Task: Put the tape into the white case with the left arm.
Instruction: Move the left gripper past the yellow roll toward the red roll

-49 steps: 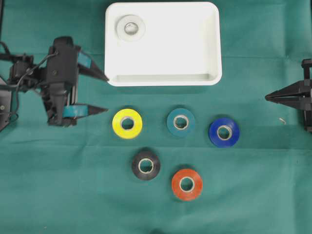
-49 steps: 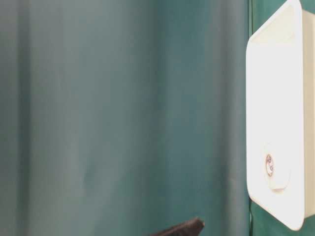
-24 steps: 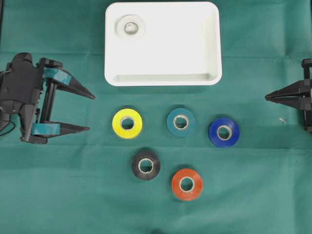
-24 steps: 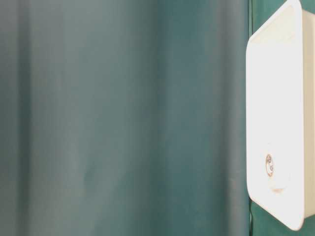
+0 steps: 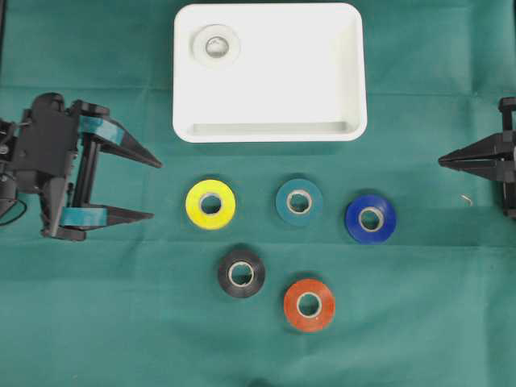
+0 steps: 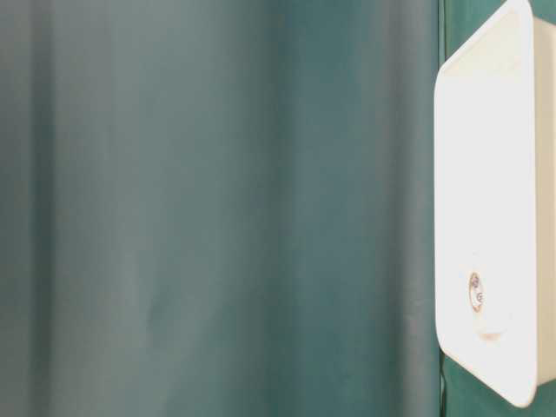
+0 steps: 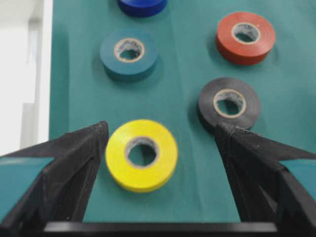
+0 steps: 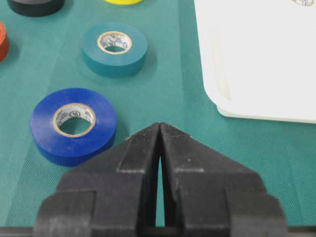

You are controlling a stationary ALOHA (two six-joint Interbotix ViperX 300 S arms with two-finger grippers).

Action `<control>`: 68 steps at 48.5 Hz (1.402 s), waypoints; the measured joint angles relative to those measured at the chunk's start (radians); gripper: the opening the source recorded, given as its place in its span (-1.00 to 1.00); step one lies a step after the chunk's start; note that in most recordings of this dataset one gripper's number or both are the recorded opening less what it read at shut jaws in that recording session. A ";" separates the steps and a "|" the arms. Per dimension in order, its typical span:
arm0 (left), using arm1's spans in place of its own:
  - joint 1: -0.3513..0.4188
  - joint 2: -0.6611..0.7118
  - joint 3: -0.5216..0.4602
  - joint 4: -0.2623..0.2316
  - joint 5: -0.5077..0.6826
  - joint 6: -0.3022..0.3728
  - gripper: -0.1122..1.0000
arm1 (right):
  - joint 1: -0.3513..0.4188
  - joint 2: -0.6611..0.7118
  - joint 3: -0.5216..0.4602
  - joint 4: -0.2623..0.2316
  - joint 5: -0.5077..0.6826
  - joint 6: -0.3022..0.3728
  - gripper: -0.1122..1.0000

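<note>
White tape [image 5: 217, 45] inside white case [image 5: 306, 72]

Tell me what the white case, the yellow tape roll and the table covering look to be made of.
White case: apparently molded plastic; smooth, seamless, with rounded corners.
Yellow tape roll: probably vinyl tape with a slight sheen, wound on a pale, seemingly cardboard core.
Table covering: matte green woven fabric; a fine weave shows up close.

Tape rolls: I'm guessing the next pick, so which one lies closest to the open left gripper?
The yellow roll. It lies just ahead of the left gripper, framed between its fingers in the wrist view; the others sit farther off.
</note>
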 measured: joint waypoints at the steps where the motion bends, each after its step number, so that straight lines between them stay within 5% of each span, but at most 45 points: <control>1: -0.002 0.008 -0.005 -0.002 0.002 0.002 0.83 | 0.000 0.000 0.000 0.000 0.000 0.000 -0.97; 47: -0.063 0.425 -0.327 -0.002 0.011 0.002 0.82 | 0.000 0.000 0.003 0.002 0.000 0.000 -0.97; 68: -0.081 0.614 -0.511 -0.002 0.130 0.000 0.82 | 0.000 0.000 0.003 0.000 0.000 0.000 -0.97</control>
